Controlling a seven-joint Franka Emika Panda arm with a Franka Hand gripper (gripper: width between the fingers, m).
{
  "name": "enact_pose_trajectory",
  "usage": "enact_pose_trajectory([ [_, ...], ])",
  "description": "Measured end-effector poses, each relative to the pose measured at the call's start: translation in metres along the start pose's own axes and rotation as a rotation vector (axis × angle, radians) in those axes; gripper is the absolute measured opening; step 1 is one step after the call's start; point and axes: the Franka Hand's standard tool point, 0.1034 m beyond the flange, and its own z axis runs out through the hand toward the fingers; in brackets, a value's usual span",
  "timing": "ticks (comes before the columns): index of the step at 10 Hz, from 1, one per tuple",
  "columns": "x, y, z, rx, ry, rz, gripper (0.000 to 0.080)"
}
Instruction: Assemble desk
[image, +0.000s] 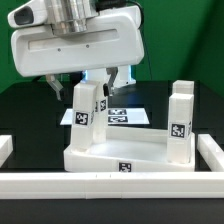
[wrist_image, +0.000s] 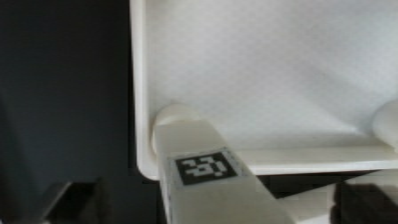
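The white desk top lies on the black table with its raised rim up. Four square white legs stand upright in it, two at the exterior view's left and two at the right, some with a black-and-white tag. My gripper hangs just above the left legs. In the wrist view the tagged leg stands in a corner of the top, between my gripper's dark fingers. Gaps show on both sides, so it is open. Part of another leg shows at the right edge.
White border rails run along the front and both sides of the table. The marker board lies flat behind the desk top. The arm's white body fills the upper part of the exterior view.
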Motion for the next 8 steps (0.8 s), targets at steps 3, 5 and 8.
enact_pose_trajectory([
  [3, -0.0005, -0.0021, 0.0012, 0.007, -0.002, 0.130, 0.0285],
  [5, -0.0007, -0.0038, 0.0018, 0.013, -0.003, 0.255, 0.0286],
  [8, 0.0057, -0.0058, 0.0036, 0.039, -0.012, 0.585, 0.0286],
])
